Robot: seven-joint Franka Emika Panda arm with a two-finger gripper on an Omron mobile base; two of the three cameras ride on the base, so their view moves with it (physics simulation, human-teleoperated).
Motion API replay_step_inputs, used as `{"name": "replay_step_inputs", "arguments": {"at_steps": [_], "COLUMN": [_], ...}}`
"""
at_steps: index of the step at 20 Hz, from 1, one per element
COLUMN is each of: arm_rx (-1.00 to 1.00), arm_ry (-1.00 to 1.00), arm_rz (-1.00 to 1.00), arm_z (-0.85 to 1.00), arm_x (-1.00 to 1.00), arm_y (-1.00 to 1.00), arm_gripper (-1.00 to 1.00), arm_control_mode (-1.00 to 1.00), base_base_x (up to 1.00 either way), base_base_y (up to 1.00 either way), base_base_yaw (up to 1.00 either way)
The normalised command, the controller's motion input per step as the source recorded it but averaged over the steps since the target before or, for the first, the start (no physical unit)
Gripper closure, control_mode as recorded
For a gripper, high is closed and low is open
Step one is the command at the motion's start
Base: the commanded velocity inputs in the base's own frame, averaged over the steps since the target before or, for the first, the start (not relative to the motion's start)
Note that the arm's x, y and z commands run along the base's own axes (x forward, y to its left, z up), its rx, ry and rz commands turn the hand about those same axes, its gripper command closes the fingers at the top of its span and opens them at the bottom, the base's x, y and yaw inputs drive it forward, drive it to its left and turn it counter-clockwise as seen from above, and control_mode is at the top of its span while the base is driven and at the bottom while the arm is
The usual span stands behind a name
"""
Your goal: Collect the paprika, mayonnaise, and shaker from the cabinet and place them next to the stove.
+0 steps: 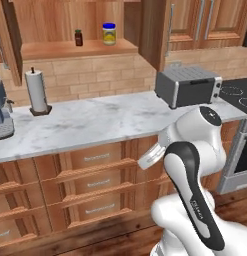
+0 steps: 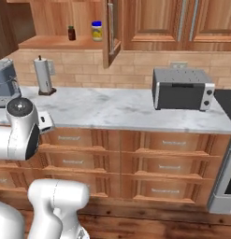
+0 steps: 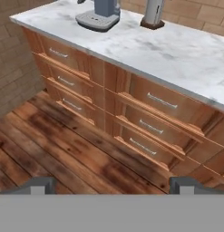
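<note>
Up on the cabinet shelf, the paprika and mayonnaise sat side by side, a little apart. Couldn't spot the shaker. Only a corner of the stove poked into frame at the right edge, past the toaster oven. The end effector had its tips spread wide, gripping nothing, facing the drawers below the worktop; coffee machine was cropped at the top.
</note>
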Motion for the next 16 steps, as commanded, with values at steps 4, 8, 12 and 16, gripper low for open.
{"name": "replay_step_inputs", "arguments": {"at_steps": [4, 8, 12, 16], "arm_rx": [0.00, 0.00, 0.00, 0.00], "arm_ry": [0.00, 0.00, 0.00, 0.00], "arm_rz": [0.00, 0.00, 0.00, 0.00], "arm_z": [0.00, 0.00, 0.00, 0.00], "arm_x": [0.00, 0.00, 0.00, 0.00], "arm_y": [0.00, 0.00, 0.00, 0.00], "arm_gripper": [-1.00, -1.00, -1.00, -1.00], "arm_control_mode": [1.00, 1.00, 1.00, 1.00], "base_base_x": [0.52, 0.59, 0.53, 0.52], "base_base_y": [0.49, 0.69, 0.65, -0.13], "base_base_yaw": [0.00, 0.00, 0.00, 0.00]}}
